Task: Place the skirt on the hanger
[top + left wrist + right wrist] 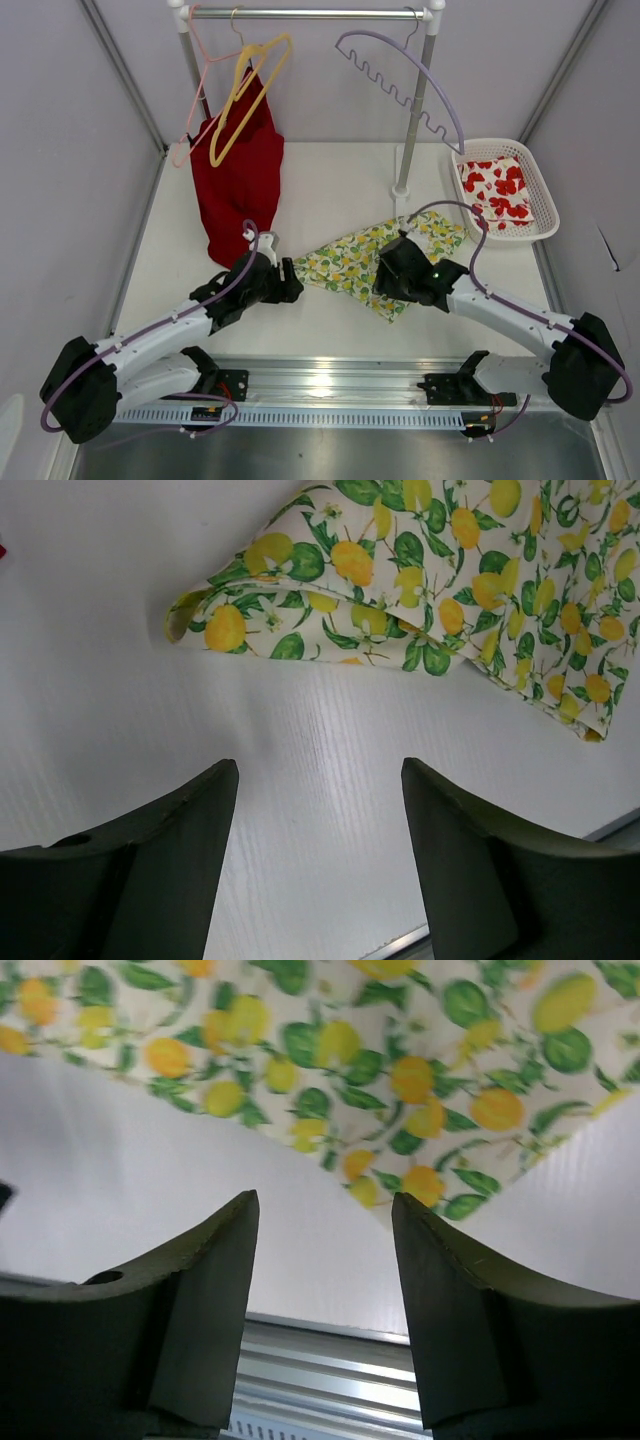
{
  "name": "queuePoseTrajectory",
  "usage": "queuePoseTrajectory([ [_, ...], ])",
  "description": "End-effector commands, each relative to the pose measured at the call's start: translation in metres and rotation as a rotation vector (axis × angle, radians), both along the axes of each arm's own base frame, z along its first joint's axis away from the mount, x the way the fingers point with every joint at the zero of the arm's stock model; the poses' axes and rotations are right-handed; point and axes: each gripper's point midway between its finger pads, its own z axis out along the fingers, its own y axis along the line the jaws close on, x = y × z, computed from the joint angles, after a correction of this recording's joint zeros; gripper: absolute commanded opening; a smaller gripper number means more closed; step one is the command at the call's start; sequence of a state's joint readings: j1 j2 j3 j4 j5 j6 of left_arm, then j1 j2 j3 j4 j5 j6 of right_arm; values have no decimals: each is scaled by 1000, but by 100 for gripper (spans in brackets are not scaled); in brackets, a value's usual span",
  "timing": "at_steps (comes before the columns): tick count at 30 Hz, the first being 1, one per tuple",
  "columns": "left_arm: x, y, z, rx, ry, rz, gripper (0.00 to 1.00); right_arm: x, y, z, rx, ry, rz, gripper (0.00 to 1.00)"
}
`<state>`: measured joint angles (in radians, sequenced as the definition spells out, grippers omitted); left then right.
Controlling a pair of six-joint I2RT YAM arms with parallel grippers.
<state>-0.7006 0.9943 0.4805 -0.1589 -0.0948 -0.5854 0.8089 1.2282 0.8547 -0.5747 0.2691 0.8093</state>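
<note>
Two stretches of bare white bench (330,190) lie open, behind and to the left of the pale lemon-and-leaf print cloth skirt (350,262). The skirt lies flat at mid-bench, with its lower corner near the front edge. Far back, the yellow triangular plastic hanger (262,88) hangs on the metal rail (310,14). The left pincer (320,770) and right pincer (325,1200) both stand apart, empty, just short of the skirt's edges.

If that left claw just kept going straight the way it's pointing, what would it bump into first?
Likely the folded corner of the skirt, just ahead of the open left gripper; tilted downward, it might touch the table first.
</note>
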Motion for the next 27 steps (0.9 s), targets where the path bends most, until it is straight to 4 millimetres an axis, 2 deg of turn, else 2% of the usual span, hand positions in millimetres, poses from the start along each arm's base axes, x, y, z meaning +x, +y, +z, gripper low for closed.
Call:
queuePoseTrajectory([
  [1,12,3,7,0,-53,56,72,-11,-23,-12,25,33,-110,59],
  [2,12,6,6,0,-57,69,72,-16,-30,-24,25,61,-137,59],
  [9,21,17,5,6,-80,168,68,-32,-39,-55,66,127,-186,57],
  [11,26,15,9,5,-95,171,68,-33,-36,-58,89,134,-190,57],
  [12,26,16,3,26,-86,167,67,-34,-37,-61,91,139,-192,57],
  [17,39,14,3,68,-129,159,67,-38,-34,-75,115,163,-207,57],
  [21,44,17,-8,129,-123,158,66,-36,-34,-80,128,163,-211,57],
  [23,51,15,-6,119,-155,168,67,-32,-37,-79,131,155,-219,54],
  [27,58,12,-10,122,-182,154,67,-27,-43,-75,138,146,-229,35],
])
